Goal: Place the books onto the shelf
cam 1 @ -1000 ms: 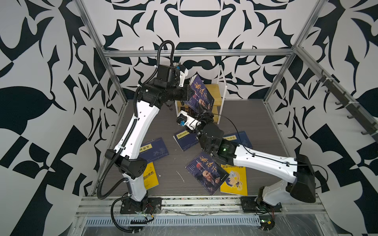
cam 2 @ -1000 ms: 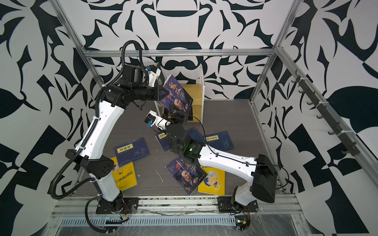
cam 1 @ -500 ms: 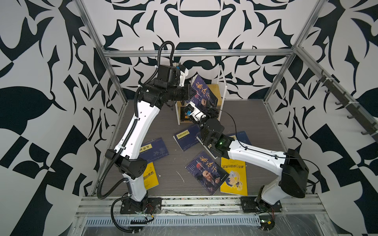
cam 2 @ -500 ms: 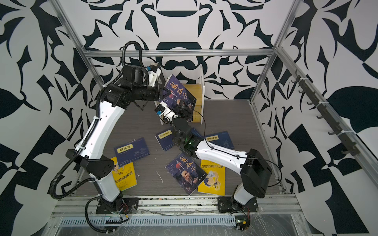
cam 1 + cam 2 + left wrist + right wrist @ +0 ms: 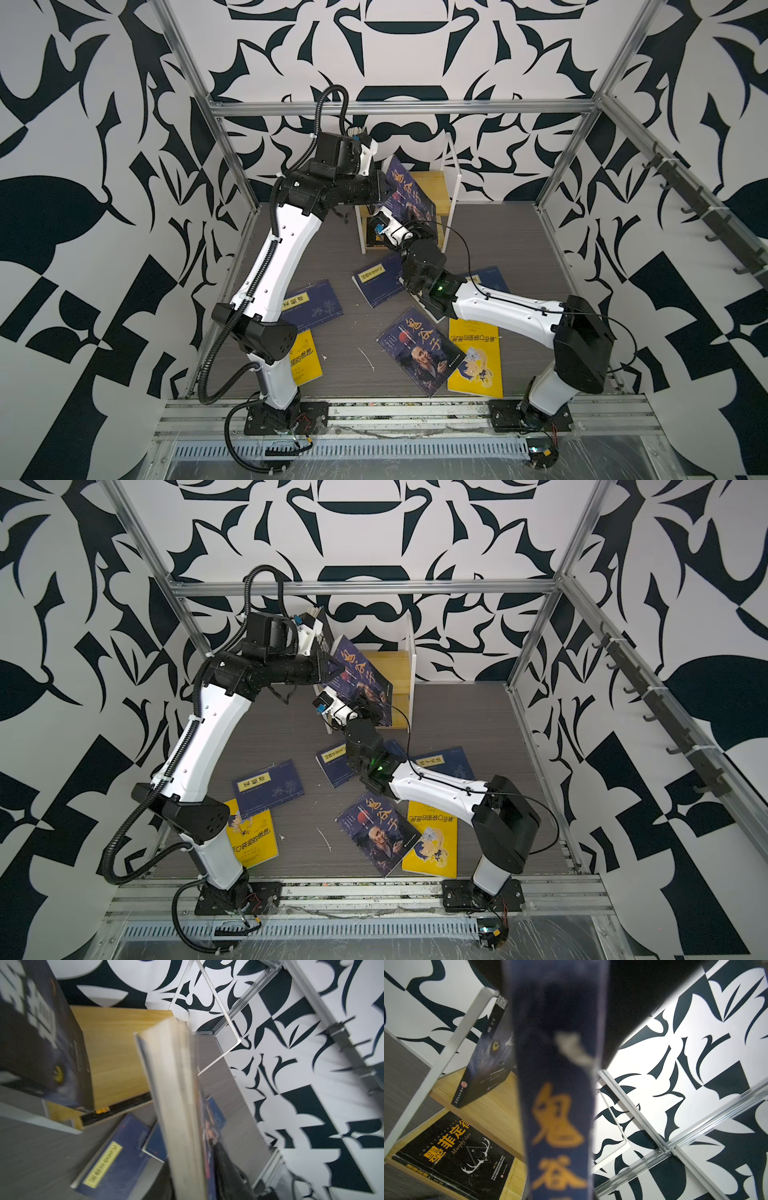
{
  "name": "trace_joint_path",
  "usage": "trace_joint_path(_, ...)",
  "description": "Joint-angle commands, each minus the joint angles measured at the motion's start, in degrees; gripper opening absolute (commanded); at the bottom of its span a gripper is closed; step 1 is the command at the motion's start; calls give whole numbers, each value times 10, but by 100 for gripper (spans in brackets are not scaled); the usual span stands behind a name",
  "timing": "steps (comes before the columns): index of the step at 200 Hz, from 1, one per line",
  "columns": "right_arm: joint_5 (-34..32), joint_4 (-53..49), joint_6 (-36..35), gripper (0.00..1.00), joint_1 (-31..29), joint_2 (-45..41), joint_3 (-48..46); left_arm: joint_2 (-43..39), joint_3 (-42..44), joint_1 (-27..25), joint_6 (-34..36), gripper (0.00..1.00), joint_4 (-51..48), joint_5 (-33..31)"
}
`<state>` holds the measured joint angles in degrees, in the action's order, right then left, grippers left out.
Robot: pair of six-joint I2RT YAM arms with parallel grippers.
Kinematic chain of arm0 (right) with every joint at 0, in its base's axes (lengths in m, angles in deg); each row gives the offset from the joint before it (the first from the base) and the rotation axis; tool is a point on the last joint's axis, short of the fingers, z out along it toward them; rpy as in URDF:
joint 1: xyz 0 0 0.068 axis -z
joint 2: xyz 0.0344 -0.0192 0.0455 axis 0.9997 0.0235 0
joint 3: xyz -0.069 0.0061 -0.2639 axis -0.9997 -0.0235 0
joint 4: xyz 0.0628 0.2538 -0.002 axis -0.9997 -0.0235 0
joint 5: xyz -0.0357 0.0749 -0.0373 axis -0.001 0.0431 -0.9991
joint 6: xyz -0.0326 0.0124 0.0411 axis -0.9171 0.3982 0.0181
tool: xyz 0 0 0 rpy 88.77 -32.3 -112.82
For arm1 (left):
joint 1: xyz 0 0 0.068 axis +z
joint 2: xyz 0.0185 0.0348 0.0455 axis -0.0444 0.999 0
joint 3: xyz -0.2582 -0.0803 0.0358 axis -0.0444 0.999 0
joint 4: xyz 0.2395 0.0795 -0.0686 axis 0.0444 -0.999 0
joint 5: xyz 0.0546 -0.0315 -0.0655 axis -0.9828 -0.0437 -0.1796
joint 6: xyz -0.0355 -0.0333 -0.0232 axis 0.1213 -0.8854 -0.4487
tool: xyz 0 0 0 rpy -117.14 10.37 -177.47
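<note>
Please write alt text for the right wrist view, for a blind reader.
A blurred navy book with orange spine characters fills the centre, close to the camera. Behind it, a light wooden shelf with a white metal frame holds a dark book with a yellow eye standing on its upper board and a black, yellow-titled book flat below.
</note>
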<state>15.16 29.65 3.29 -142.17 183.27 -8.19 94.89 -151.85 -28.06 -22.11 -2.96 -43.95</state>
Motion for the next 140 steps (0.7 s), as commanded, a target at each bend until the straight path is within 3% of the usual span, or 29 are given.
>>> trace_joint_path(1,12,20,38,0,10,-27,32,-52,-6,37,8,49,6,56)
trace_joint_path(20,29,-1,76,0,17,-33,40,-65,-4,72,14,65,0,83)
trace_joint_path(58,57,-16,166,0,37,-33,67,-93,15,134,70,81,-23,81)
trace_joint_path(82,87,-24,225,0,57,-17,103,-108,56,182,85,84,-26,65)
trace_joint_path(90,97,-24,247,0,63,-10,117,-112,70,188,100,93,-30,51)
trace_joint_path(112,125,-16,318,0,84,15,151,-125,119,206,122,95,-23,37)
trace_joint_path(140,149,23,364,0,98,71,204,-142,199,253,65,96,23,53)
